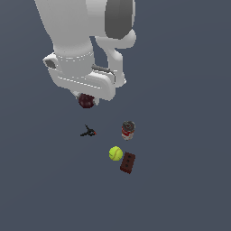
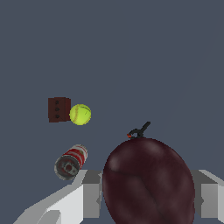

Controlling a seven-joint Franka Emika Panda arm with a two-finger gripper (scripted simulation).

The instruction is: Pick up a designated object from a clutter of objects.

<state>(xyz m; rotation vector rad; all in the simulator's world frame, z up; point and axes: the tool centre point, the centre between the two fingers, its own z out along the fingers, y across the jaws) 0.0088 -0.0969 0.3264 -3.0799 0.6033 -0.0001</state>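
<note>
Maroon ball (image 2: 148, 181) sits between the gripper (image 2: 146, 192) fingers (image 2: 89, 192): wrist view shows it filling the gap, a grey finger on each side, so the claw reads as clamped on it. In the exterior view the ball (image 1: 86, 100) peeks out just under the hand (image 1: 85, 81), up and toward the exterior view's left of the other items. Can't confirm from these renders whether it is clear of the surface; the flat background gives no shadow cue, though the wide spread of clutter in the wrist view suggests some height. Step in hand, my read: grasp made, lift phase. Rest of the clutter is well apart from the ball: small black item (image 1: 88, 131) nearest, then the red-and-white can (image 1: 128, 130), then the yellow-green ball (image 1: 115, 153) touching or just beside the brown brick (image 1: 127, 163). Next move calls for a straight vertical rise with grip force held. The ball is round, so it could roll out of flat pads if the squeeze relaxes or the wrist tilts. No sideways travel needed; nothing sits in the lift path.
</note>
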